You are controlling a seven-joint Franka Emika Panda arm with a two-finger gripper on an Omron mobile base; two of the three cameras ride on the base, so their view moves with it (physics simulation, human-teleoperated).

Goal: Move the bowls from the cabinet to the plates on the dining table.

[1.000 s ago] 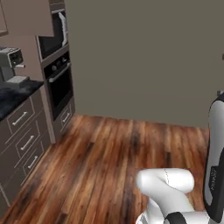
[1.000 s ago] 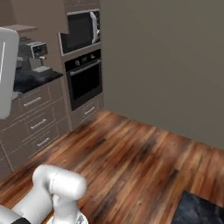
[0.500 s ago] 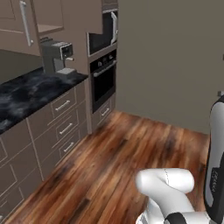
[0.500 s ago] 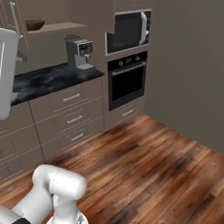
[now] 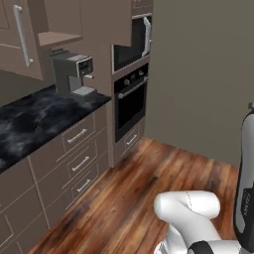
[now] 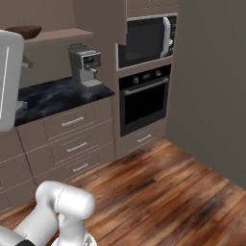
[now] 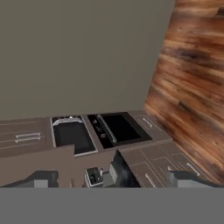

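here the gripper is spread wide and holds nothing; in the hand view its two small dark fingertips stand far apart at the bottom. a dark brown wood-grain bowl sits on an open taupe shelf high on the wall, up and to the left of a grey coffee machine. the coffee machine stands on a black marble tabletop with taupe drawers below. a black wall oven sits under a microwave. a taupe-brown wall cabinet with a long silver handle hangs above the tabletop. the floor is brown wood.
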